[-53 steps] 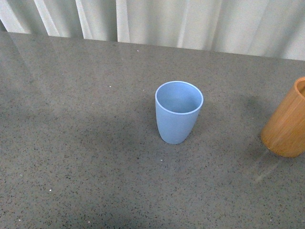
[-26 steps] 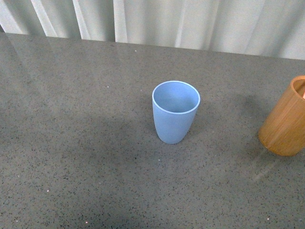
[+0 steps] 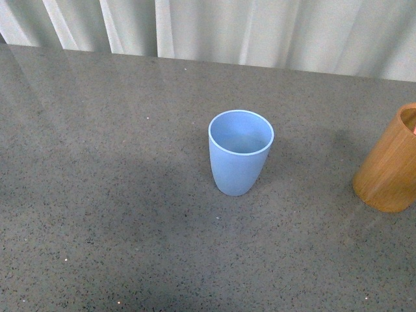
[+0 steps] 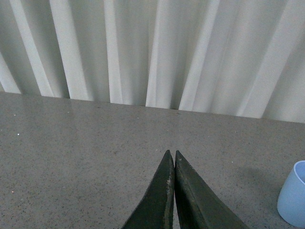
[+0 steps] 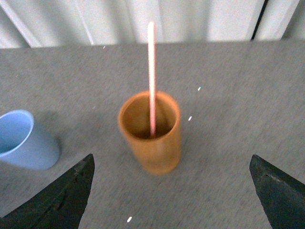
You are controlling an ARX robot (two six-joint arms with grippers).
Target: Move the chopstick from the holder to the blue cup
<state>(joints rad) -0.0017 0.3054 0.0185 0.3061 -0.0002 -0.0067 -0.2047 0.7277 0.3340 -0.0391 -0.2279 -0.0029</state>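
- My right gripper (image 5: 170, 156): jaws spread wide. The dark fingers (image 5: 66, 191) hold nothing and touch nothing.
- Straight ahead of it, lined up with the gap between the fingers and clear of both, is the orange-brown wooden cylindrical holder (image 5: 151, 143). It stands upright.
- One pale pink chopstick (image 5: 151, 71) stands in that holder, close to vertical. Its lower end is inside and its upper length rises well above the rim. The wrist picture is slightly blurred, but I can make out the upper tip.
- Ahead of this hand and off toward my left arm's side is the light blue tapered plastic cup (image 3: 240, 156). It stands upright with its mouth open, apart from the holder and not touching it. The chopstick is in the holder, not in the cup.
- My left gripper (image 4: 172, 152): the two dark fingers are pressed together tip to tip, and I see nothing caught between them. They point out over bare tabletop.
- From this hand the blue cup is only partly in view. It is well apart from the tips.
- Under everything is the grey speckled stone table (image 3: 97, 195).
- Beyond its far edge, ahead of both hands, hangs the white pleated curtain (image 3: 260, 29).
- The front camera shows neither arm.
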